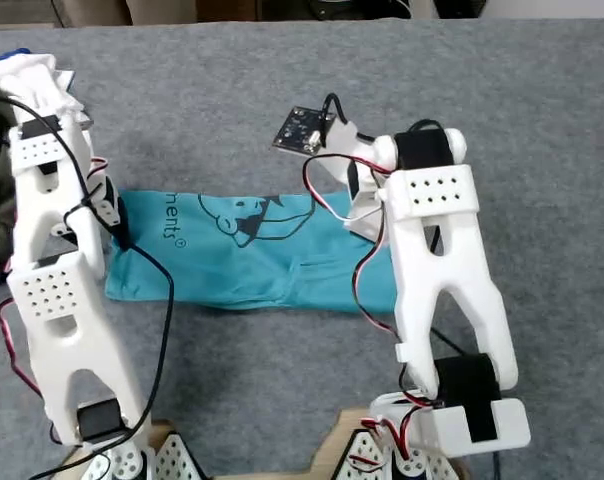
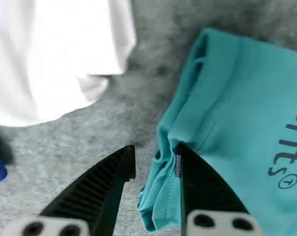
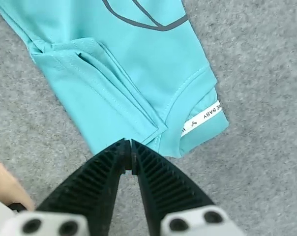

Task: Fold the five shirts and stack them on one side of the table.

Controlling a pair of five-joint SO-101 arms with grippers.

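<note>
I am folding the teal shirt (image 1: pixel 252 260). My left gripper (image 2: pixel 156 152) is open at its nine o'clock end. My right gripper (image 3: pixel 130 147) is closed on nothing at three. Next, I think, pinch that end.

teal shirt (image 1: pixel 252 255): soft knit cloth, matt and smooth, with stitched hems and a flat dark print; its label (image 3: pixel 202 118) is woven white tape. white garment (image 2: pixel 50 54): matt cloth, smooth. worktop (image 1: pixel 482 100): grey felt-like covering, rough, fuzzy, matt. arm shells (image 1: pixel 442 240): white plastic, matt, perforated in places. left gripper (image 2: pixel 156 157) and right gripper (image 3: pixel 130 147): black plastic, ribbed inner faces, dull sheen. base board (image 1: pixel 327 455): pale bare wood. cables (image 1: pixel 167 300): smooth, slightly glossy sheathing.
</note>
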